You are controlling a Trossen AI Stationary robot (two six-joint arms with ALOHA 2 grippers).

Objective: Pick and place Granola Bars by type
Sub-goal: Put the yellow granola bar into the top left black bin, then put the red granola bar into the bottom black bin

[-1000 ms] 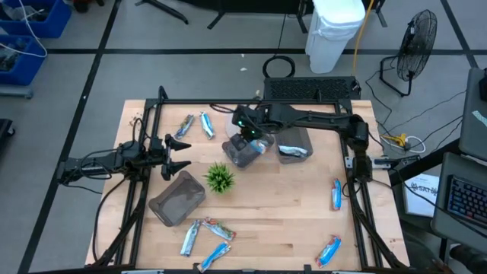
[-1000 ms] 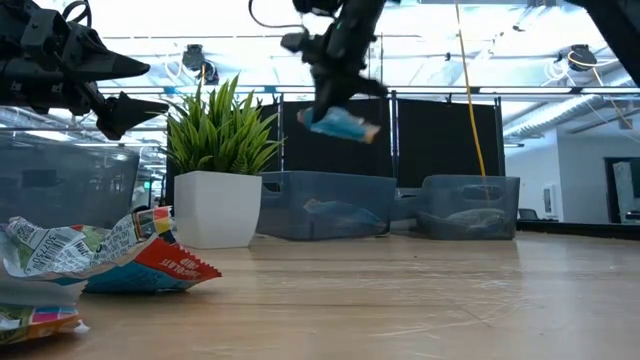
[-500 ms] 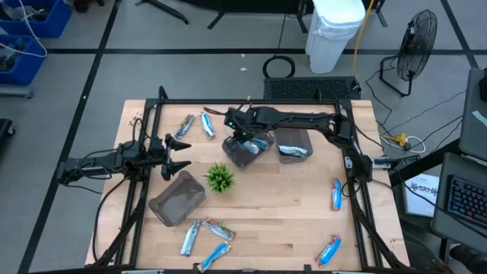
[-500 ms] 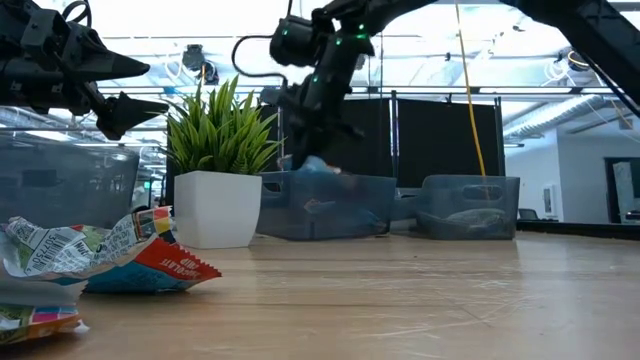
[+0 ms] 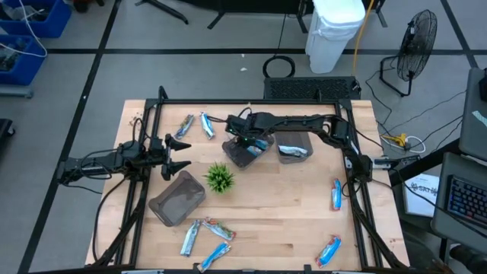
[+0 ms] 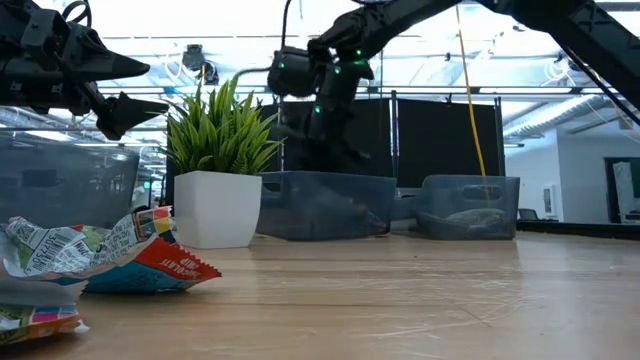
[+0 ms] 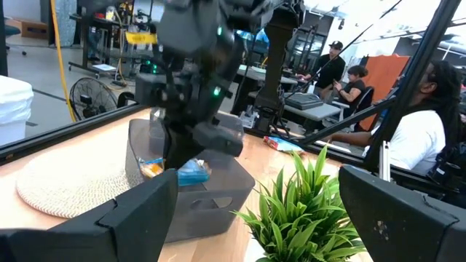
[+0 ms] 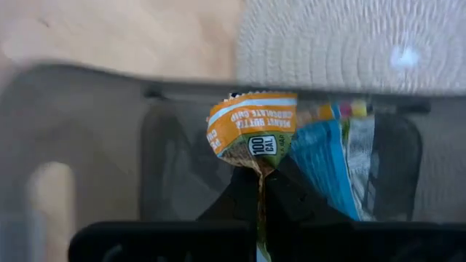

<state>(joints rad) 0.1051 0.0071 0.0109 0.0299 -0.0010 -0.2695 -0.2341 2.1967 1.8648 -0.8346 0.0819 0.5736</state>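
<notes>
The right gripper [image 5: 245, 139] hangs with shut jaws down inside the middle tray [image 5: 242, 154], whose walls hem it in on all sides; the way out is upward. Just beside it a second tray [image 5: 294, 143] blocks one flank, the plant [image 5: 220, 178] stands near the other. Beyond the left gripper [image 5: 175, 153] stand the plant and the middle tray.

Grey floor [image 5: 190, 61], white bin [image 5: 335, 30], perhaps fan [image 5: 415, 38].
</notes>
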